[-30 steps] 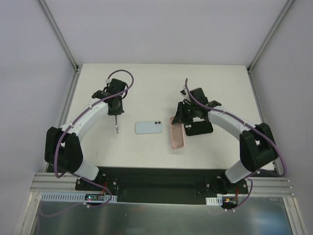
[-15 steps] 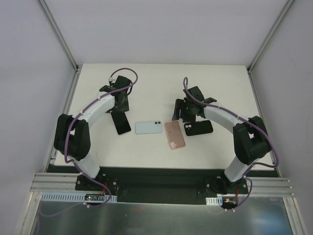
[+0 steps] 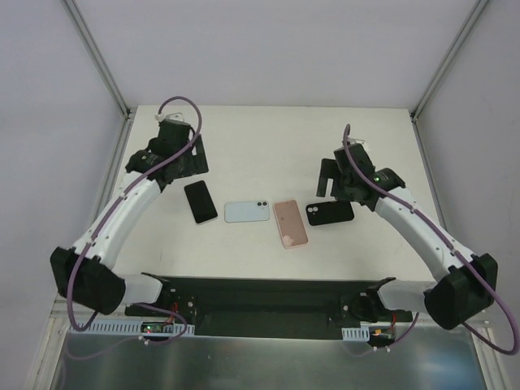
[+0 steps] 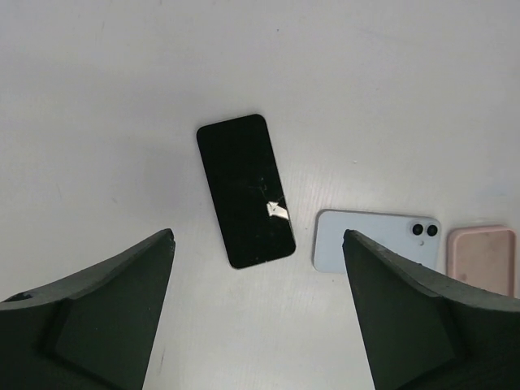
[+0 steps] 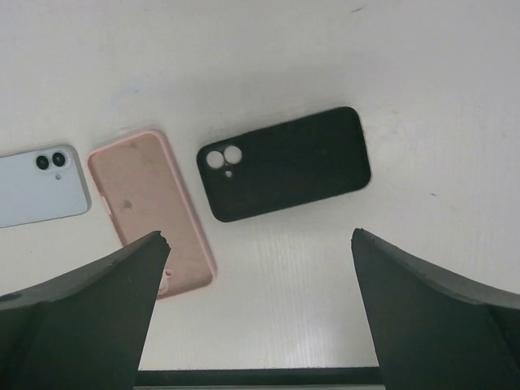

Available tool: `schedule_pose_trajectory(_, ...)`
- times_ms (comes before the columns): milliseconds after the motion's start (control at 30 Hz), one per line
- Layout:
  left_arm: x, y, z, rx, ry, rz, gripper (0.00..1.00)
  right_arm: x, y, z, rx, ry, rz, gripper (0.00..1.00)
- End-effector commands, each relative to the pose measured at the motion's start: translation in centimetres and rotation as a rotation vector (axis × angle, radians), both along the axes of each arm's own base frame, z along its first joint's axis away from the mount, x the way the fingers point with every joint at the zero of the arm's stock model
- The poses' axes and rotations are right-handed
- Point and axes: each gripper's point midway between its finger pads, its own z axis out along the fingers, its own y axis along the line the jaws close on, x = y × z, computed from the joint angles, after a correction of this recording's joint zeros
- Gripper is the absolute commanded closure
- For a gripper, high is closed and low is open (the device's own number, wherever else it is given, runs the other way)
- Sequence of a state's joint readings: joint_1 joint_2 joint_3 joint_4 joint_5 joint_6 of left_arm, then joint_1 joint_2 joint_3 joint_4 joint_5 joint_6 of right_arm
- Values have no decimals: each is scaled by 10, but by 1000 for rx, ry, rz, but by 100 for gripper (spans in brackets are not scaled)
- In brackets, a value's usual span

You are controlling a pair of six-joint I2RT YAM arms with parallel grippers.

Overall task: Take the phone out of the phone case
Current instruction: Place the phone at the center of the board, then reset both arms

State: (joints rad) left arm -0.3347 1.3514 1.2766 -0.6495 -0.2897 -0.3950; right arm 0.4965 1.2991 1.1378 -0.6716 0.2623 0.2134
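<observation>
From above, we see four things in a row on the white table [image 3: 268, 138]. We take the pale blue phone [image 3: 248, 211] as our mark; it lies back up, its two lenses at its right end. The black phone [image 3: 201, 201] lies just left of it, apart from it. The pink case [image 3: 291, 224] lies just right of the pale blue phone, and the black case [image 3: 329, 213] lies beyond that, farther right. Neither phone sits in a case. The left gripper [image 3: 185, 162] hangs beyond and left of the pale blue phone, past the black phone. The right gripper [image 3: 331, 180] hangs beyond and right of it, past the black case.

In the left wrist view, the left gripper [image 4: 257, 237] stands wide apart and grips nothing. The black phone [image 4: 245, 190] lies screen up below it, a bright mark on the glass, just left of the pale blue phone [image 4: 378, 241]. An end of the pink case [image 4: 483, 256] shows to the right.

In the right wrist view, the right gripper [image 5: 260, 236] is spread wide and empty. The pink case [image 5: 150, 211] lies just right of the pale blue phone [image 5: 41, 185]. The black case [image 5: 284, 162] lies right of that, the table showing through its lens holes.
</observation>
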Motion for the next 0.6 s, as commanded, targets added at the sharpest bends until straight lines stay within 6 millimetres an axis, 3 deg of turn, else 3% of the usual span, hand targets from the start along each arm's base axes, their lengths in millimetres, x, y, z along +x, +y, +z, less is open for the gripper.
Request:
schedule_pose_trajectory(0, -25, 5, 23, -70, -59, -51, 16, -35, -46, 8, -113, -5, -86, 0)
schedule_pose_trajectory(267, -66, 5, 28, -142, -114, -115, 15, -71, -81, 24, -161, -43, -165, 0)
schedule_pose_trajectory(567, -88, 11, 32, -161, -136, -107, 14, -99, -105, 36, -163, -95, -219, 1)
